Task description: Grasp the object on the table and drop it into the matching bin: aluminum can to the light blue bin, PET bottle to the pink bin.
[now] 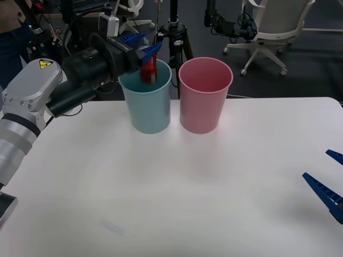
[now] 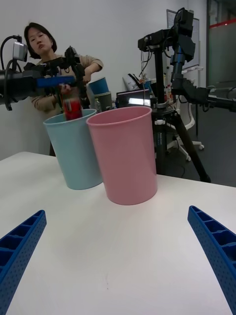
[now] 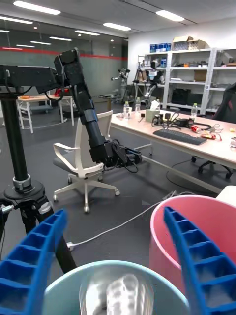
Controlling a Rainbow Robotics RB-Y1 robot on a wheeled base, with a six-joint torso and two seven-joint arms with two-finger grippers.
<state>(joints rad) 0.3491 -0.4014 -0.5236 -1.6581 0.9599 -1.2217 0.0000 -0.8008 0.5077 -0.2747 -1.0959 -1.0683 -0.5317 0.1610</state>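
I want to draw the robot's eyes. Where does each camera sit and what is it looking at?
Front view: above the arms, looking down at the table; left arm reaches over the light blue bin.
Right wrist view: low by the table, facing both bins; right gripper open.
Left wrist view: above the light blue bin, looking past the open left gripper at the aluminum can.
All share the pink bin.

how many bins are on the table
2. The light blue bin stands toward the table's far edge, on the robot's left; the pink bin stands close beside it on its right. No others in view.
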